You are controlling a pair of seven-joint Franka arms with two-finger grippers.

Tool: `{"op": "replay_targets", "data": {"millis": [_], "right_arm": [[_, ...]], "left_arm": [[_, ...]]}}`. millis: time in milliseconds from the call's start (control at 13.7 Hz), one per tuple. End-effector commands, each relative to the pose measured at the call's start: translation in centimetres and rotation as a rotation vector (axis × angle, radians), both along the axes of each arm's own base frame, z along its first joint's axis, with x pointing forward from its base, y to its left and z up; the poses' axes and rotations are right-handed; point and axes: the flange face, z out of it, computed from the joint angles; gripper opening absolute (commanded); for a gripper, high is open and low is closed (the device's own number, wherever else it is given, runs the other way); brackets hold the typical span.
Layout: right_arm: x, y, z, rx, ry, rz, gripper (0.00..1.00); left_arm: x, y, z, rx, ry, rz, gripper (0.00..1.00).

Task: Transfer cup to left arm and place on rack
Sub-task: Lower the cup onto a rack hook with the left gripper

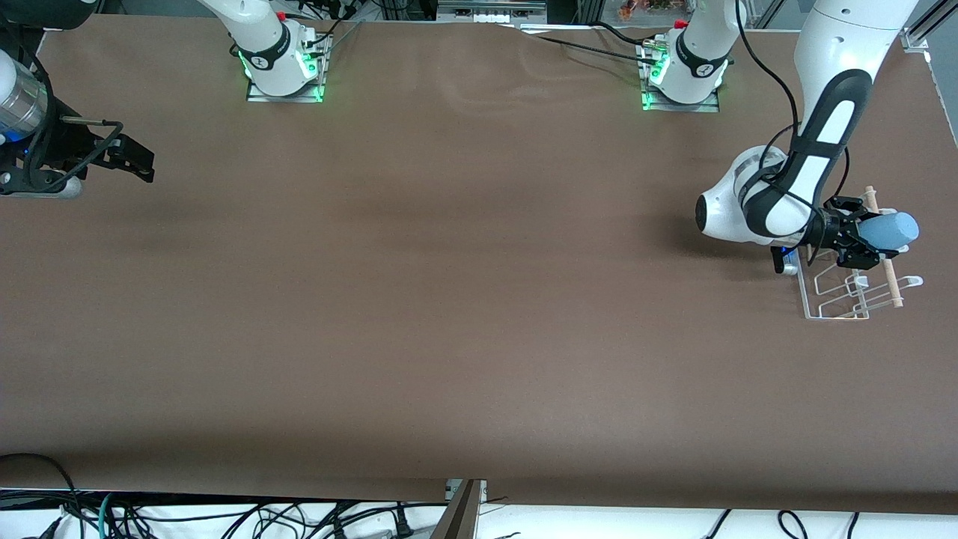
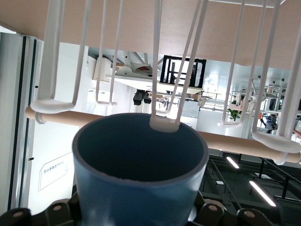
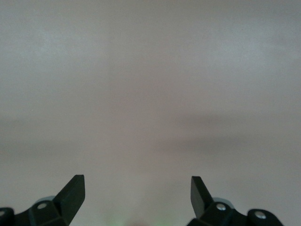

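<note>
My left gripper (image 1: 861,238) is shut on the light-blue cup (image 1: 891,230) and holds it on its side over the white wire rack (image 1: 838,296), at the left arm's end of the table. In the left wrist view the cup's open mouth (image 2: 141,155) faces the rack's loops (image 2: 165,123) and its wooden dowel (image 2: 235,141), and one loop's tip reaches the rim. My right gripper (image 1: 138,161) is open and empty over bare table at the right arm's end, where the arm waits; its fingertips (image 3: 75,188) show apart in the right wrist view.
The brown table (image 1: 449,299) stretches between the two arms. The two arm bases (image 1: 281,67) stand along the edge farthest from the front camera. Cables hang below the edge nearest to it.
</note>
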Motion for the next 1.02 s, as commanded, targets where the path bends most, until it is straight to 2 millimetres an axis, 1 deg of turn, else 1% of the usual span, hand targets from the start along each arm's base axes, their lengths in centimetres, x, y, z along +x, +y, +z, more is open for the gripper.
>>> {"op": "replay_targets", "data": {"millis": [0,146,292,438,511,584,658,731,804,877,950], "right_arm": [[0.2,-0.2,0.4,-0.008,-0.004,0.012,0.99],[0.3,-0.2,0.6,-0.011,-0.011,0.013,0.99],[0.4,-0.1,0.6,-0.013,-0.017,0.012,0.99],[0.2,-0.1,0.6,-0.010,-0.007,0.008,0.99],[0.2,-0.3,0.6,-0.007,-0.005,0.006,0.99],[0.1,-1.2,0.4,-0.005,0.008,-0.003,0.99],[-0.2,-1.8,0.1,-0.007,0.040,-0.018,0.99],[-0.6,-1.9,0.0,-0.008,0.065,-0.033,0.99],[-0.8,-2.0,0.0,-0.012,0.080,-0.039,0.99],[-0.8,-2.2,-0.1,-0.012,0.081,-0.044,0.99],[-0.8,-2.7,-0.1,-0.012,0.081,-0.057,0.99]], "left_arm": [[-0.2,0.3,0.2,0.007,-0.018,-0.025,0.01],[0.0,0.4,0.3,0.018,-0.022,-0.045,0.01],[0.0,1.1,-0.1,0.024,-0.026,-0.051,0.02],[-0.1,1.0,-0.6,0.021,-0.028,-0.051,0.05],[-0.2,1.0,-0.8,0.021,-0.025,-0.052,0.05],[-0.2,1.0,-0.9,0.021,-0.024,-0.052,0.05],[-0.2,1.0,-1.0,0.020,-0.022,-0.052,0.05],[-0.2,1.0,-1.1,0.019,-0.025,-0.052,0.07],[-0.2,1.0,-1.1,0.019,-0.027,-0.052,0.30],[-0.2,1.0,-1.1,0.019,-0.027,-0.052,0.99],[-0.2,1.0,-1.1,0.019,-0.027,-0.052,1.00]]}}
